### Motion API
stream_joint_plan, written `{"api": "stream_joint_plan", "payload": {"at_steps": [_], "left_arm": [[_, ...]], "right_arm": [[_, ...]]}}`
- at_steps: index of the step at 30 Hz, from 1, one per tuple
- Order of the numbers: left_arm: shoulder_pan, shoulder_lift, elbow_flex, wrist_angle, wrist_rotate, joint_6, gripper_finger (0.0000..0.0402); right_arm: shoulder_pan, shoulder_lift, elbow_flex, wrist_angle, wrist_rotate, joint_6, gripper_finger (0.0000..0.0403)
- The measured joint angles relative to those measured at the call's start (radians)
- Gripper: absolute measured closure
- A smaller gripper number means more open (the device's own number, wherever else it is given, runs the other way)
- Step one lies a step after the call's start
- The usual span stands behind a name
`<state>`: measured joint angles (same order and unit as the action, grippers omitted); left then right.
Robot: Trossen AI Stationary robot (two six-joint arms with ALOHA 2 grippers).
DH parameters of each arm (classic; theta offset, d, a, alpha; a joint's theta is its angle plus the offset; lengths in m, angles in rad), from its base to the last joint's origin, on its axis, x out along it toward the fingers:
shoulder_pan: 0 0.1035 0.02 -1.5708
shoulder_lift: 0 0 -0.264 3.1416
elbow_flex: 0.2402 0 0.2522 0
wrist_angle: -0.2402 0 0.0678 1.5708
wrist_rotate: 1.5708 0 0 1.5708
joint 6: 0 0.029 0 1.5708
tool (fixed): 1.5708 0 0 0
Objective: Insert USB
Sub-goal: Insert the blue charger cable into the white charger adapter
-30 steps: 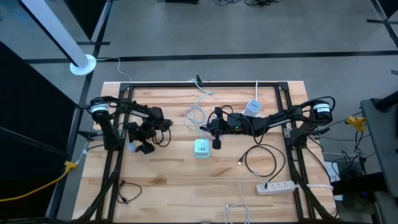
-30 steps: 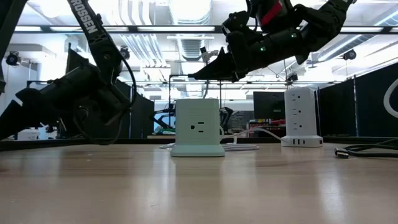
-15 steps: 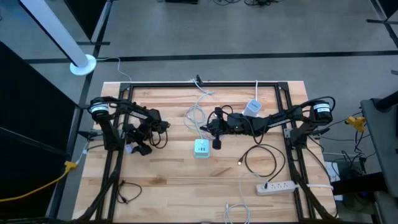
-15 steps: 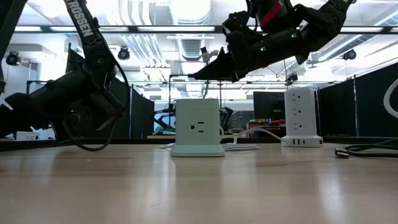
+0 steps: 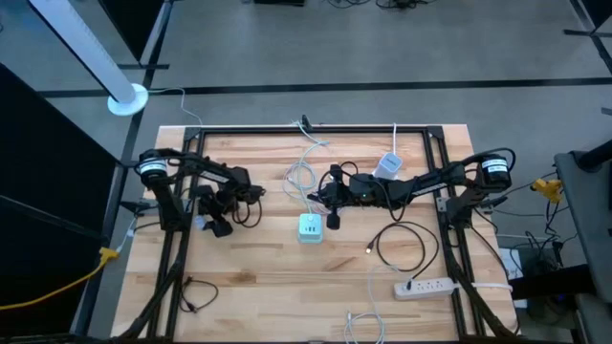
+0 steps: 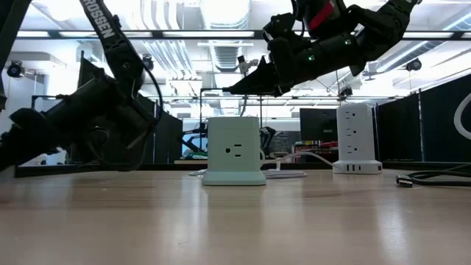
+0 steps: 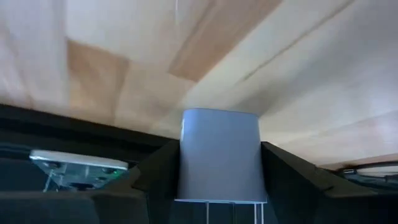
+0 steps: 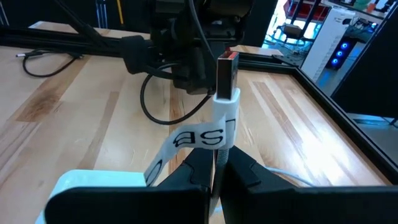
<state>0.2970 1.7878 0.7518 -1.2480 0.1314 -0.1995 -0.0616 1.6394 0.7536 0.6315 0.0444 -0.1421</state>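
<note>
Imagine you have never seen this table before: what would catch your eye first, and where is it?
First, the right gripper hovering over the pale green power cube at the table's middle, its jaws shut on a white USB plug with its metal end pointing out. Next, the left gripper on the left side, clasping a pale blue-grey block. Loose cables and a white power strip lie around them.

Pale green power cube (image 5: 310,227), white USB plug (image 8: 226,102)

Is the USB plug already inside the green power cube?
No, the right gripper holds the USB plug up in the air, above the green power cube.
</note>
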Motion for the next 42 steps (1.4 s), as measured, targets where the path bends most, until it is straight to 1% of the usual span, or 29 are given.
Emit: {"api": "stream_joint_plan", "payload": {"at_steps": [4, 10, 12, 15, 17, 19, 27, 34, 39, 41, 42], "left_arm": [[-0.001, 0.000, 0.046, 0.005, -0.005, 0.005, 0.0206], [-0.010, 0.000, 0.104, 0.014, -0.069, 0.035, 0.0204], [-0.011, 0.000, 0.110, 0.068, -0.089, 0.034, 0.0174], [-0.010, 0.000, 0.112, 0.053, -0.087, 0.030, 0.0127], [-0.012, 0.000, 0.113, 0.064, -0.085, 0.026, 0.0110], [-0.013, 0.000, 0.112, 0.057, -0.084, 0.024, 0.0104], [-0.013, -0.002, 0.116, 0.068, -0.118, 0.028, 0.0127], [-0.023, -0.003, 0.110, 0.068, -0.193, 0.046, 0.0128], [-0.048, -0.003, 0.110, 0.070, -0.209, 0.050, 0.0129], [-0.064, -0.003, 0.109, 0.071, -0.221, 0.050, 0.0138], [-0.071, -0.004, 0.109, 0.071, -0.224, 0.050, 0.0149]], "right_arm": [[0.000, 0.000, 0.000, 0.000, 0.000, 0.000, 0.0403], [0.000, 0.000, 0.000, 0.000, 0.000, 0.000, 0.0403], [0.000, 0.000, 0.000, -0.002, 0.000, 0.000, 0.0403], [0.000, 0.000, -0.001, -0.008, 0.000, 0.000, 0.0403], [-0.002, 0.000, -0.001, -0.014, 0.000, -0.004, 0.0403], [-0.002, 0.000, -0.001, -0.014, 0.000, -0.008, 0.0403], [-0.004, -0.001, -0.001, -0.014, 0.001, -0.013, 0.0403], [-0.004, -0.001, -0.001, -0.014, 0.001, -0.015, 0.0403], [-0.005, -0.001, -0.001, -0.014, 0.002, -0.026, 0.0403], [-0.005, -0.001, -0.001, -0.014, 0.007, -0.027, 0.0403], [-0.005, -0.001, -0.001, -0.014, 0.007, -0.027, 0.0403]]}}
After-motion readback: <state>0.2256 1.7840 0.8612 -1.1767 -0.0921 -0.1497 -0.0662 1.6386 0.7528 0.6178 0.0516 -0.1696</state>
